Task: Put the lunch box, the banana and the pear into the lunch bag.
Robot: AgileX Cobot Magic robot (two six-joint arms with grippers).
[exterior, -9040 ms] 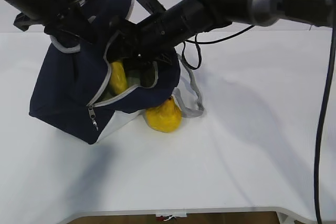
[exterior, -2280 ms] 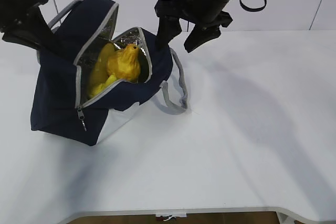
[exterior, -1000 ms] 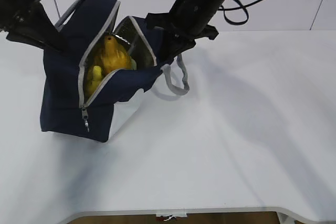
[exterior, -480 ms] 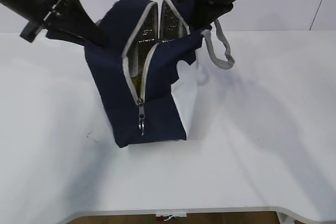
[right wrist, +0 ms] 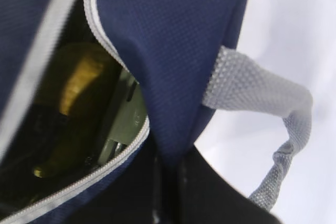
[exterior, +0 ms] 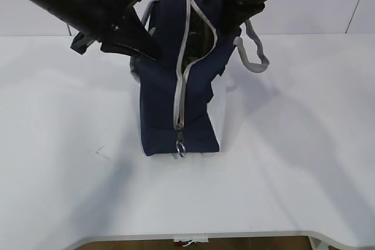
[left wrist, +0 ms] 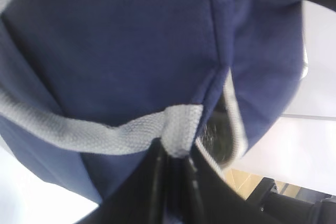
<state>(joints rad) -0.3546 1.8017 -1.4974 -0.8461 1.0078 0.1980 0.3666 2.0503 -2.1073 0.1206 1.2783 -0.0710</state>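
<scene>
We have the lunch bag [exterior: 176,103] standing upright on the white table [exterior: 293,162], left of centre, toward the far side. Navy fabric, white lower side panel facing right, grey zipper tape running down the near end, with a metal ring pull hanging at the bottom. Top is open along the zipper.

Through the opening in the right wrist view we see a yellow fruit [right wrist: 76,85] lying deep in the shadow; banana or pear, we can't tell. Beside it sits a pale green piece, likely the lunch box [right wrist: 123,116] lid. All inside the bag.

Grey webbing handle [exterior: 253,57] loops loose off the bag's far right side. The other handle [left wrist: 105,132] is on the left side.

Left gripper [left wrist: 173,158] is pinched shut on the other handle's webbing at the bag's left wall. Right gripper [right wrist: 168,163] has narrow fingers clamped on the navy rim just beside the zipper on the right side. Both arms hold the bag's top edges apart.

No brand, label or readable writing visible on anything.
</scene>
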